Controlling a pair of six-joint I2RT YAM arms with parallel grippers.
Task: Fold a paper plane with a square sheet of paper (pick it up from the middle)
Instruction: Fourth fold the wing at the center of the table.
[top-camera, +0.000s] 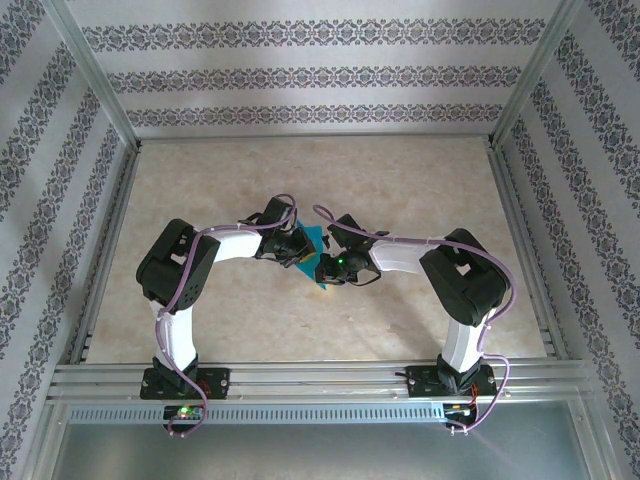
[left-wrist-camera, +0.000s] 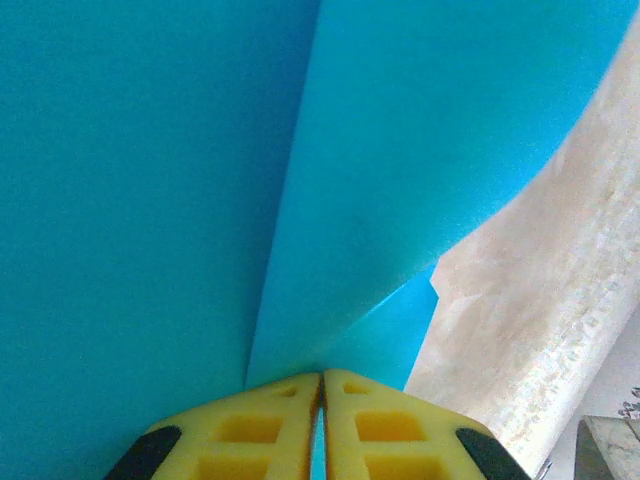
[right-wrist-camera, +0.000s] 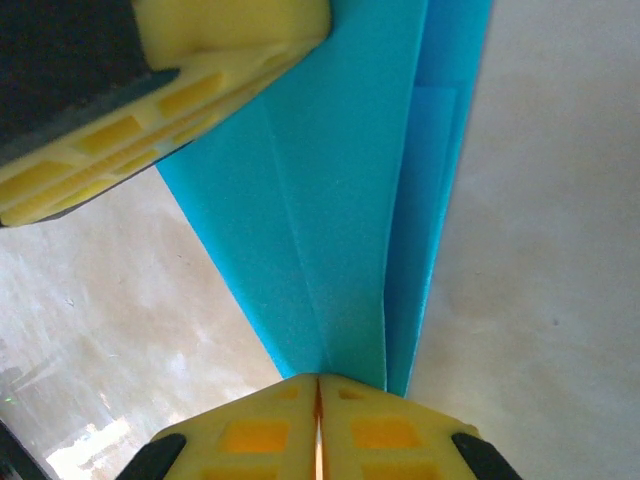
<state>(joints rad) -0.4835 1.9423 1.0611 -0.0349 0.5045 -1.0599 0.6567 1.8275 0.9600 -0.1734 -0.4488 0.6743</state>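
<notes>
Your white arms (top-camera: 178, 335) have black joints (top-camera: 170, 265) and looped lilac cables (top-camera: 508, 285); the left gripper (left-wrist-camera: 320, 376) and right gripper (right-wrist-camera: 318, 378) wear yellow pocketed fingers (left-wrist-camera: 250, 430).

No legible text, label, brand, number or sign anywhere. Ornamental bands across the wallpaper (top-camera: 300, 78) at twelve o'clock of the top view: repeating pattern, not lettering. Small dark marks (left-wrist-camera: 627, 408) at four o'clock of the left wrist view, blurred, perhaps the same ornament rather than writing. Plain, unprinted faces on the teal paper (left-wrist-camera: 150, 200) in both wrist views.
</notes>
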